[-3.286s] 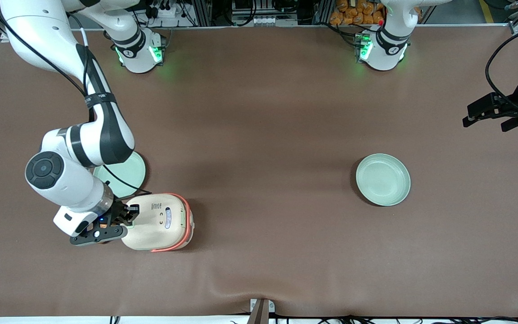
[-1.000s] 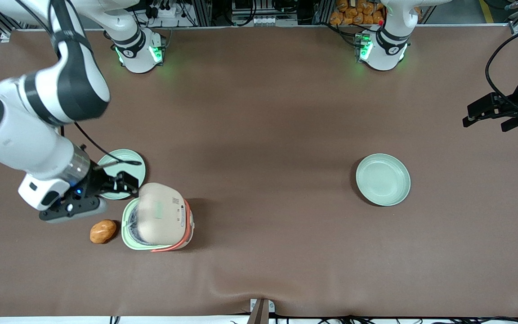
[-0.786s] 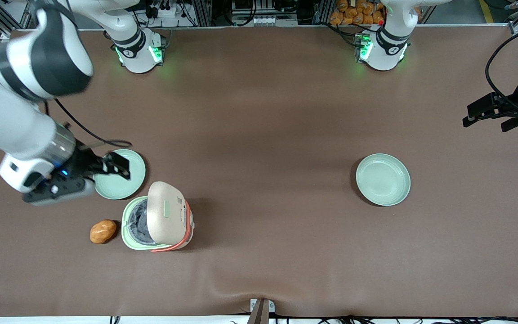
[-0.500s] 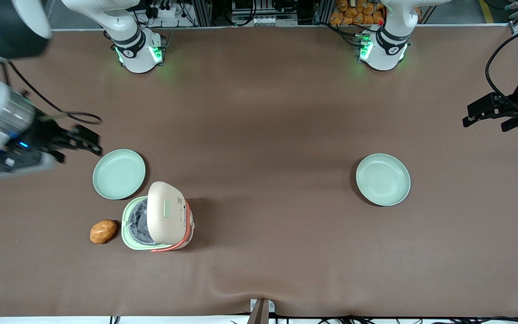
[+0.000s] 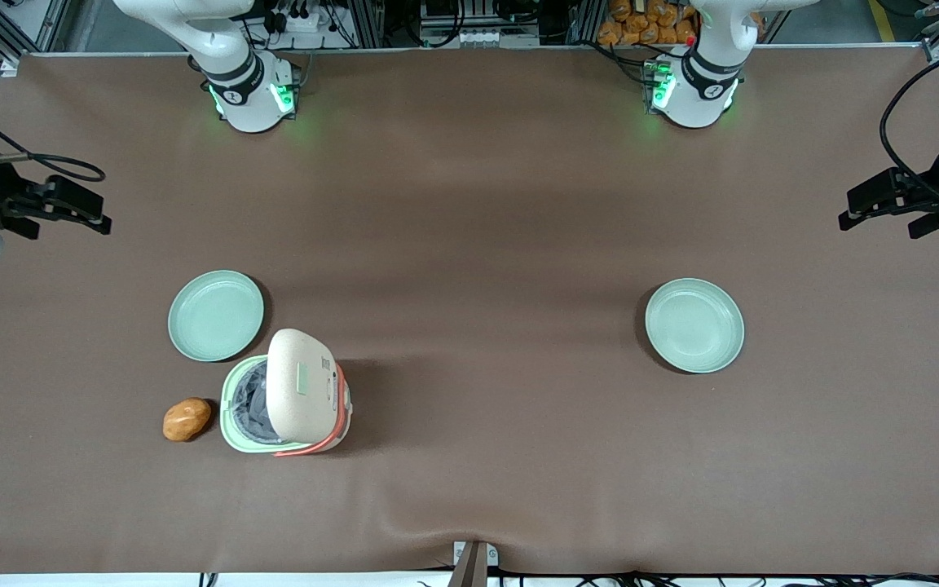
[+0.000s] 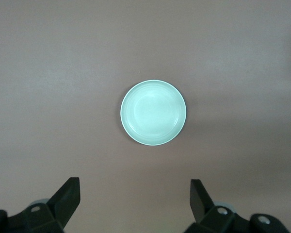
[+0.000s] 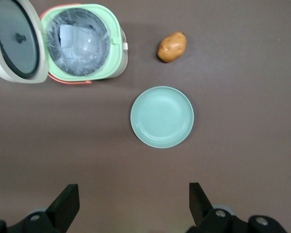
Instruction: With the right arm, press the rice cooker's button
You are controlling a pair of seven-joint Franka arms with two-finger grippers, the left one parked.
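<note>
The rice cooker [image 5: 286, 395] stands on the table with its cream lid [image 5: 300, 383] swung up, showing the dark pot and mint-green rim. The pale mint-green button [image 5: 304, 377] shows on the raised lid. My right arm's gripper [image 5: 101, 214] is open and empty. It hangs above the table at the working arm's end, farther from the front camera than the cooker and well apart from it. In the right wrist view the open cooker [image 7: 82, 41], its lid [image 7: 17, 39] and the gripper [image 7: 133, 204] show, with bare table between the fingers.
A brown potato [image 5: 187, 418] [image 7: 172, 47] lies beside the cooker. A pale-green plate [image 5: 215, 315] [image 7: 162, 116] sits just farther from the front camera than the cooker. A second plate [image 5: 694, 325] [image 6: 153, 112] lies toward the parked arm's end.
The cooker lid, shut at first with my gripper at the cooker, has sprung open. The gripper has since drawn away from the cooker toward the working arm's end of the table.
</note>
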